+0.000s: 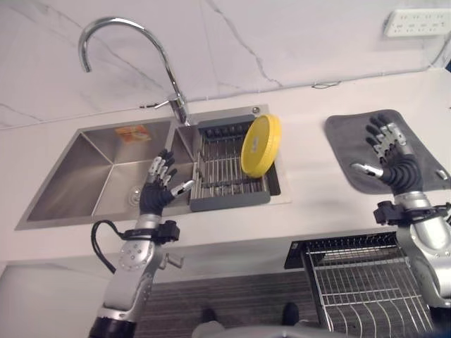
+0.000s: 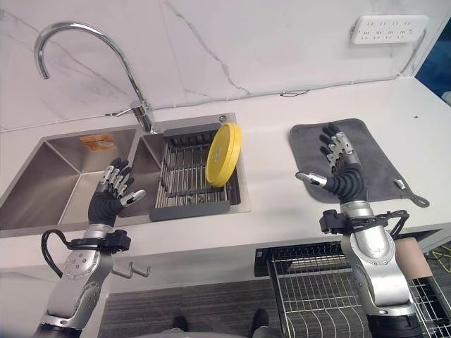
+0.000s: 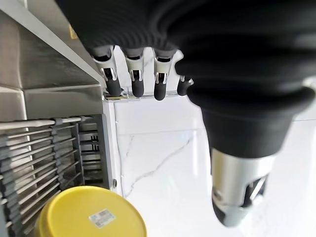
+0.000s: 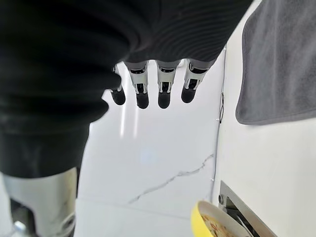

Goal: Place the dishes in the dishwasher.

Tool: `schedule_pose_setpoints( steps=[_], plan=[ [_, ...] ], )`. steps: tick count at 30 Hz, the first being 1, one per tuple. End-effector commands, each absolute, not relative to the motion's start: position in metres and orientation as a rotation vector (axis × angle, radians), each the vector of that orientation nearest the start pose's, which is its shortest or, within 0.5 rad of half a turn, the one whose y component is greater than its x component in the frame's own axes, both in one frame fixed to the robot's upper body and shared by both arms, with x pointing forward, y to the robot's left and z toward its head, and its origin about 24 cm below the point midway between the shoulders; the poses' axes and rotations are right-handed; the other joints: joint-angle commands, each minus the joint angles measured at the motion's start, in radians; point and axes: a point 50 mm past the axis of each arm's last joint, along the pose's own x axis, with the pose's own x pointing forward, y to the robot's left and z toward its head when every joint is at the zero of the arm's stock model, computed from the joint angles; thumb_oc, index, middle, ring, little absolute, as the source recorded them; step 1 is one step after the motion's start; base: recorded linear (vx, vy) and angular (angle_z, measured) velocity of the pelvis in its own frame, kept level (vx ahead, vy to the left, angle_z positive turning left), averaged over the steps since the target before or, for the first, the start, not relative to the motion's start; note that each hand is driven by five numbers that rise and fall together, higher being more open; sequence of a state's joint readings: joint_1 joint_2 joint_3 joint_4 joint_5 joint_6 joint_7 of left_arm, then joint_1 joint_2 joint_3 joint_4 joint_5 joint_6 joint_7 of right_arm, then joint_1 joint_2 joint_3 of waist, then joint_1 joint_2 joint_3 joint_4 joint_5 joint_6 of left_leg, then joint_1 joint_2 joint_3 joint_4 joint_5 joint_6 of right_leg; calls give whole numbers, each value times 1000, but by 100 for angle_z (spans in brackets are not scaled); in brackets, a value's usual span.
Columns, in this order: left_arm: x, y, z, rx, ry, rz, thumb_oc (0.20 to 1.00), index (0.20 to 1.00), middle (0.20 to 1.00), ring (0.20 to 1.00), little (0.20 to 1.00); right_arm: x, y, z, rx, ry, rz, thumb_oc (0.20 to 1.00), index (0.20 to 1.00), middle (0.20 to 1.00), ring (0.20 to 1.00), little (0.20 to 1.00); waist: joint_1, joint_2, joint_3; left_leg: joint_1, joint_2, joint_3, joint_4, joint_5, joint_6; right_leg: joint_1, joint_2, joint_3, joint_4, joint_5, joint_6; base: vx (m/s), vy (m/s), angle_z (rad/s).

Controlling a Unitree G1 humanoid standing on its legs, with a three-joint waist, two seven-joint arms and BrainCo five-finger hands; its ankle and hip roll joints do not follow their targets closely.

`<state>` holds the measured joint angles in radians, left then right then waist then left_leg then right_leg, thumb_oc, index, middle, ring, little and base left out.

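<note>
Plate stands racked beside left hand.

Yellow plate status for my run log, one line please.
yellow plate: on edge in sink rack | left hand: open, empty | right hand: open, over grey mat

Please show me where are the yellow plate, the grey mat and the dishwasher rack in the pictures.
yellow plate [image 1: 260,146], left eye view, middle of its round underside.
grey mat [image 2: 377,151], right eye view, bare cloth right of the right hand.
dishwasher rack [image 2: 320,289], right eye view, wire grid near its left side.
</note>
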<state>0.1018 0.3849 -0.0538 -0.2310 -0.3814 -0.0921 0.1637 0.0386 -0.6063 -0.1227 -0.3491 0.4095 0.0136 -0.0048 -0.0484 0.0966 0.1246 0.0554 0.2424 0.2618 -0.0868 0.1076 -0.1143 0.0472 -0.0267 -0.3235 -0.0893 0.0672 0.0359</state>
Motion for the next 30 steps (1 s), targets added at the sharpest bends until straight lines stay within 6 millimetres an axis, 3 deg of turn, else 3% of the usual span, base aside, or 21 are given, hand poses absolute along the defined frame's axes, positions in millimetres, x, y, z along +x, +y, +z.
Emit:
schedule_pose_setpoints(
  steps=[1, 9, 12, 21, 30],
  plan=[
    [238, 211, 121, 26, -352, 38, 1000, 1000, 1000, 1000, 1000, 247, -225, 163, -87, -348, 160, 1000, 1000, 1000, 1000, 1000, 21, -95, -28, 34, -26, -19, -1, -46, -8, 56, -127, 56, 2, -20, 83, 32, 138, 19],
    [242, 208, 122, 68, -355, 25, 1000, 1000, 1000, 1000, 1000, 259, -229, 165, -1, -373, 115, 1000, 1000, 1000, 1000, 1000, 63, -124, -40, 60, -59, -57, -1, -87, 12, 85, -151, 23, 2, -14, 101, 24, 84, 17],
    [246, 205, 122, 79, -361, 5, 1000, 1000, 1000, 1000, 1000, 268, -232, 162, 177, -356, 117, 1000, 1000, 1000, 1000, 1000, 81, -133, -42, 66, -66, -71, -1, -98, 18, 95, -154, 13, 2, -17, 102, 11, 46, 7],
    [248, 207, 120, 87, -341, 13, 1000, 1000, 1000, 1000, 1000, 283, -258, 166, 42, -342, -78, 1000, 1000, 1000, 1000, 1000, 101, -139, -50, 79, -69, -75, -1, -104, 24, 108, -154, 9, 2, -20, 101, 5, 15, 3],
    [249, 207, 117, 88, -329, 2, 1000, 1000, 1000, 1000, 1000, 297, -269, 153, 104, -243, -140, 1000, 1000, 1000, 1000, 1000, 121, -138, -54, 81, -71, -89, -1, -105, 23, 118, -153, -4, 2, -25, 97, 1, 2, 1]
  ],
)
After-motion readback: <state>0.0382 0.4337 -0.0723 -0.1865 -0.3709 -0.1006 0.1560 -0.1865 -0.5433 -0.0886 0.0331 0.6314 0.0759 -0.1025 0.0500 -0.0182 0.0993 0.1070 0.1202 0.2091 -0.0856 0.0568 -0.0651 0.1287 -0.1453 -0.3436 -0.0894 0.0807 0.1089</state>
